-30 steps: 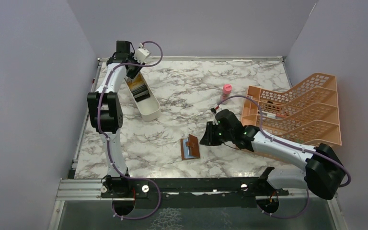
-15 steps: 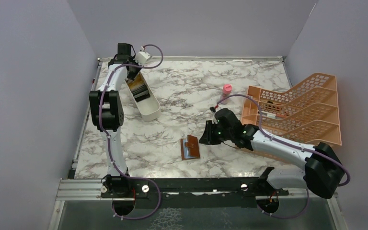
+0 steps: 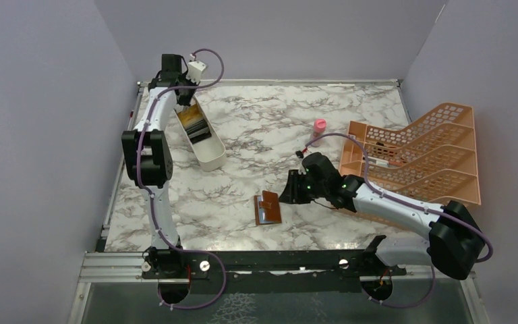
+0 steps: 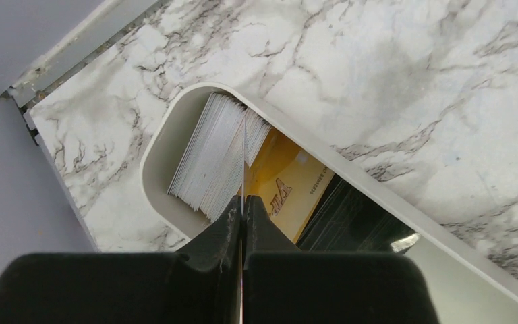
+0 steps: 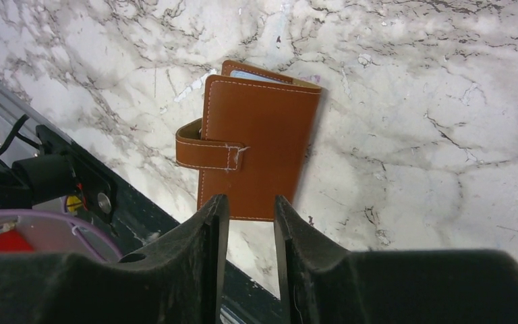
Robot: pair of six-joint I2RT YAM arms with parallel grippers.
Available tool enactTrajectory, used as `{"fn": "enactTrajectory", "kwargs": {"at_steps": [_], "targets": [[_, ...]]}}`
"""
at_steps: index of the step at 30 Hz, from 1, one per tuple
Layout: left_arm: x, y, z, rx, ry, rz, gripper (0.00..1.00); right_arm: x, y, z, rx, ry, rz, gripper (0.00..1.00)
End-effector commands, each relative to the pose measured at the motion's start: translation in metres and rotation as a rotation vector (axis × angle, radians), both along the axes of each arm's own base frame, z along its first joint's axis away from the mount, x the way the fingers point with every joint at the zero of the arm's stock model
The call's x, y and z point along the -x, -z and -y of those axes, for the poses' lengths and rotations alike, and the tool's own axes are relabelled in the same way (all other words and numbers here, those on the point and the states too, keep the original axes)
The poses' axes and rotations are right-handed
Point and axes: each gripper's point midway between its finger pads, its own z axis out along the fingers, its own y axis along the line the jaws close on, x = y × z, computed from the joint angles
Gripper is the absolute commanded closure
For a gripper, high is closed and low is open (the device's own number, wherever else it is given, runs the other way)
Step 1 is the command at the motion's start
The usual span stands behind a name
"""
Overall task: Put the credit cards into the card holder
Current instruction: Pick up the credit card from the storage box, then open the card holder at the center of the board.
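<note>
One card (image 4: 243, 158) is pinched edge-on by the left pincer (image 4: 243, 204) for lifting out, while the right pincer (image 5: 246, 206) is held part-spread, aimed at the card holder (image 5: 260, 135).

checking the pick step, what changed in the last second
The left hand closed on a thin card, seen edge-on, at the white tray, and its arm eased slightly toward the far edge. The right hand stayed by the card holder. The card holder, orange rack and pink bottle did not move.
</note>
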Motion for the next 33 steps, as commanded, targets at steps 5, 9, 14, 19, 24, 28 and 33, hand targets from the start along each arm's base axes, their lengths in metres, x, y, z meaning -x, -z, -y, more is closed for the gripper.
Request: {"fn": "enactTrajectory", "kwargs": {"at_steps": [5, 9, 14, 19, 24, 28, 33], "targets": [[0.042, -0.125, 0.042, 0.4, -0.118, 0.139, 1.0, 0.0, -0.025, -0.012, -0.047, 0.026, 0.016, 0.48], [0.078, -0.139, 0.06, 0.562, -0.174, 0.086, 1.0, -0.003, -0.02, -0.018, 0.043, 0.053, 0.049, 0.33], [0.13, -0.135, 0.092, 0.755, -0.15, -0.049, 1.0, -0.004, 0.002, -0.027, 0.169, 0.065, 0.047, 0.2], [0.175, -0.118, 0.103, 0.814, -0.126, -0.104, 1.0, -0.004, 0.013, -0.036, 0.262, 0.077, 0.059, 0.18], [0.208, -0.102, 0.112, 0.866, -0.12, -0.118, 1.0, -0.006, 0.031, -0.038, 0.354, 0.081, 0.041, 0.19], [0.226, -0.087, 0.119, 0.883, -0.117, -0.141, 1.0, -0.011, 0.041, -0.037, 0.416, 0.096, 0.038, 0.21], [0.247, -0.064, 0.135, 0.898, -0.119, -0.2, 1.0, -0.019, 0.047, -0.023, 0.502, 0.131, 0.067, 0.33]]}}
